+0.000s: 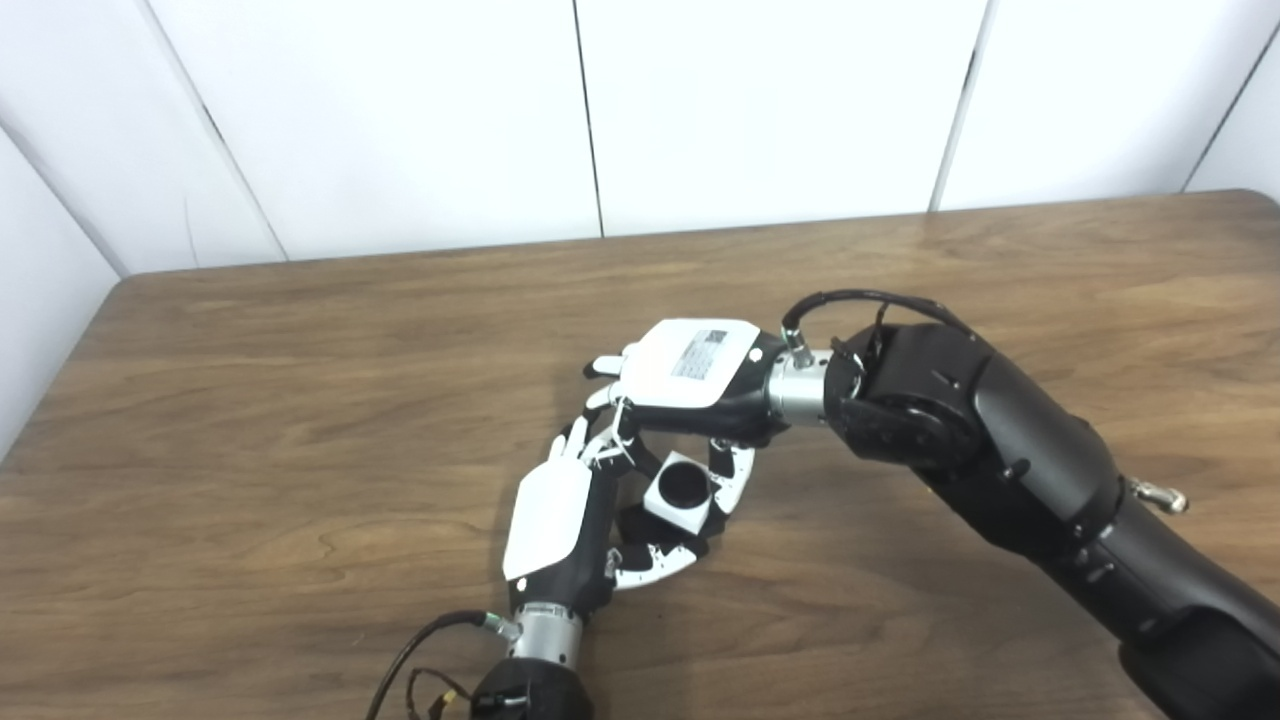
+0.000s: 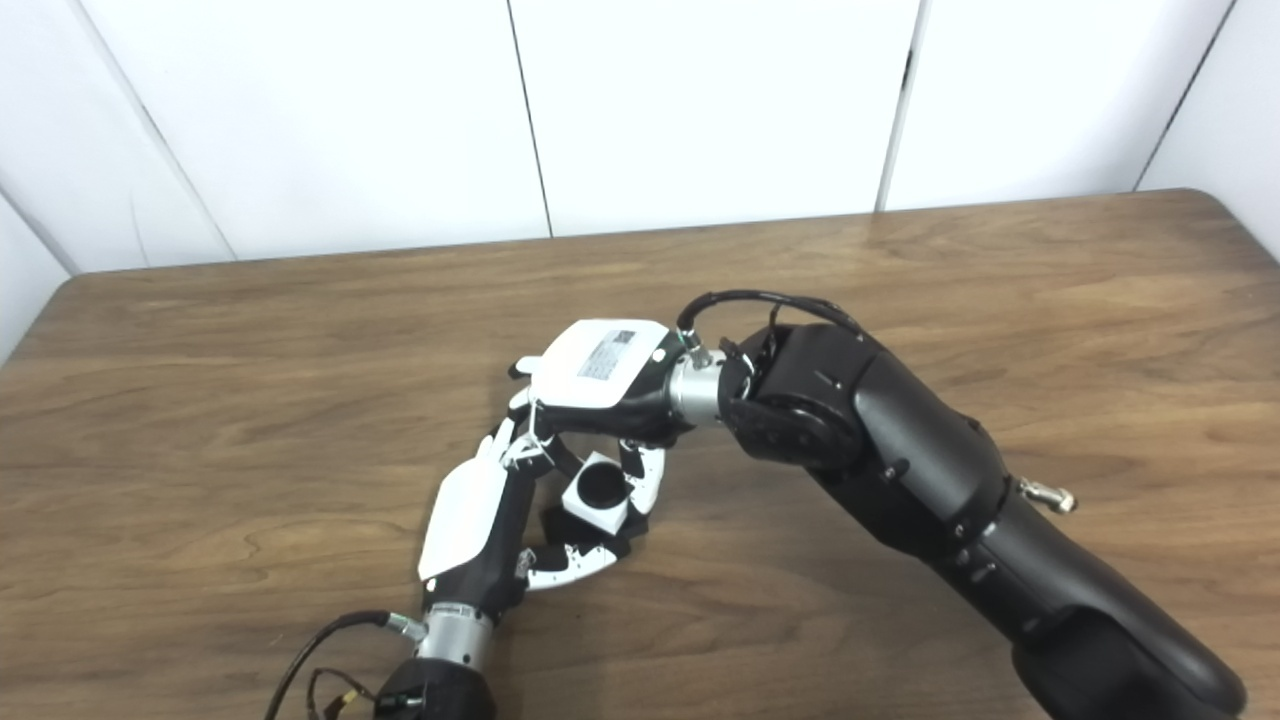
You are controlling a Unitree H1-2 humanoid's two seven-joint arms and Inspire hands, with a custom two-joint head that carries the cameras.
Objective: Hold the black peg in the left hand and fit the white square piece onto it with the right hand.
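Between two hands; one white square piece

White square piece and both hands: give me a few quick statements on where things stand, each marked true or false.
1. The white square piece sits between the two hands, its dark round hole facing up. True.
2. The right hand is far off at the table's right edge. False: it is bent over the piece, close above the left hand.
3. The left hand's fingers curl under the piece. True.
4. The white piece lies alone on the bare table, away from both hands. False: both hands are around it.
5. The black peg is plainly visible full length. False: it cannot be made out clearly.
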